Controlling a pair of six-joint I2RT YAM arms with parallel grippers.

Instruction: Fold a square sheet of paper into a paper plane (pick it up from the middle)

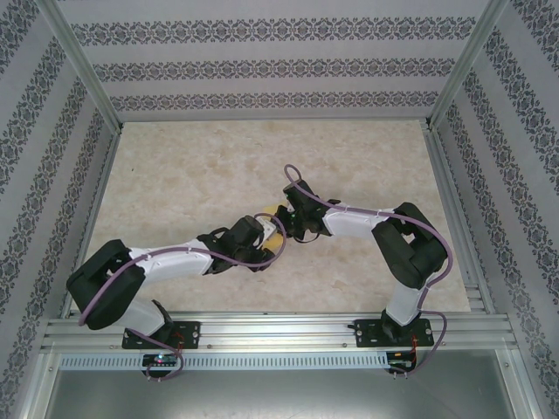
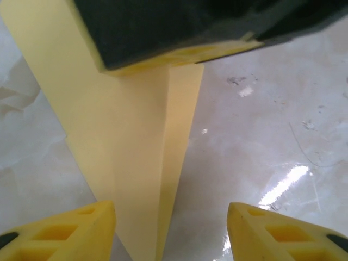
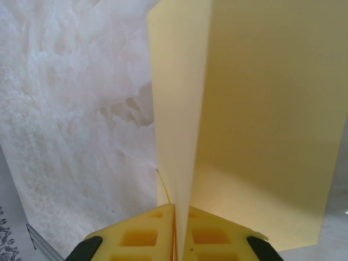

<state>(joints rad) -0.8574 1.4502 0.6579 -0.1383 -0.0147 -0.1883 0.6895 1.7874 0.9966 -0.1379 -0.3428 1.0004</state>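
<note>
From above, both arms reach in over the middle of the bench (image 1: 175, 175) and meet there, the left tool (image 1: 265, 242) and the right tool (image 1: 285, 229) almost nose to nose with the yellow sheet (image 1: 274, 237) between them, most of it hidden by the wrists. At the left wrist, the left tool (image 2: 171, 238) has its fingers apart and holds nothing. The yellow sheet (image 2: 130, 141), folded into a long narrow wedge with a crease down it, runs lengthwise from the right tool (image 2: 174, 61) at the top straight toward this gap, its narrow end nearer the left finger. At the right wrist, the right tool (image 3: 176, 231) is clamped together on the sheet's (image 3: 255, 109) folded edge, the layers spreading away above the bench (image 3: 70, 109). Whether the sheet touches the surface I cannot tell. The free end lies nearest the left arm, which looks best placed to take it.
</note>
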